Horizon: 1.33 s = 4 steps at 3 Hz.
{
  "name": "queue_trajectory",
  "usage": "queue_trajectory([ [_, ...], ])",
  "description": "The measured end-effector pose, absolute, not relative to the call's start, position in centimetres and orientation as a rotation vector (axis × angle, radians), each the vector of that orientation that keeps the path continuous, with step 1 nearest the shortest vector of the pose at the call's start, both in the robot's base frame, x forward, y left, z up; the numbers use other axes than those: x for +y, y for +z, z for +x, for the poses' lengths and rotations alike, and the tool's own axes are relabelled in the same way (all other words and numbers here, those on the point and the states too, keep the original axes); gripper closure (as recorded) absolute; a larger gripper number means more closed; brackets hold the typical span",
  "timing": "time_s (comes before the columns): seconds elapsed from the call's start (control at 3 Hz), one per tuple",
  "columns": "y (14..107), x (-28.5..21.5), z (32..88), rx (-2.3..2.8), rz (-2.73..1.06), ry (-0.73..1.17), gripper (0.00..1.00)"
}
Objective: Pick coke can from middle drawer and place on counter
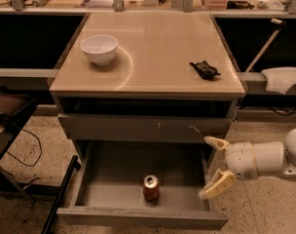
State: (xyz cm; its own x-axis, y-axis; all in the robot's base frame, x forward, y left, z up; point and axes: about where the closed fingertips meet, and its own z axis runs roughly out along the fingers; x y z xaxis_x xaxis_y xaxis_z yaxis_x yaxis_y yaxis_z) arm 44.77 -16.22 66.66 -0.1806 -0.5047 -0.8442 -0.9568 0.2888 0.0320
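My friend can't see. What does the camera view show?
A red coke can stands upright in the open middle drawer. The gripper, jaws open, hovers by the drawer's right edge; a white bowl sits on the counter.

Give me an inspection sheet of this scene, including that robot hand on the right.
Surface: counter, glossy tan, faint ring mark.
Job's things: coke can upright in the open middle drawer, near its front.
Clutter: white bowl and small black object on the counter.
Grippers: gripper open, beside the drawer's right edge, apart from the can.
Cables: black cable on the floor, left.
Surroundings: cluttered ledge behind; speckled floor.
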Motion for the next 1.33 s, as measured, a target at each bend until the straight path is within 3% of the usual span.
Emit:
queue_trajectory([
  [0.67,65.6,-14.9,43.9,1.785,-1.360,0.684,0.00],
  [1.33,59.5,-8.1,43.9,1.748,-1.284,0.607,0.00],
])
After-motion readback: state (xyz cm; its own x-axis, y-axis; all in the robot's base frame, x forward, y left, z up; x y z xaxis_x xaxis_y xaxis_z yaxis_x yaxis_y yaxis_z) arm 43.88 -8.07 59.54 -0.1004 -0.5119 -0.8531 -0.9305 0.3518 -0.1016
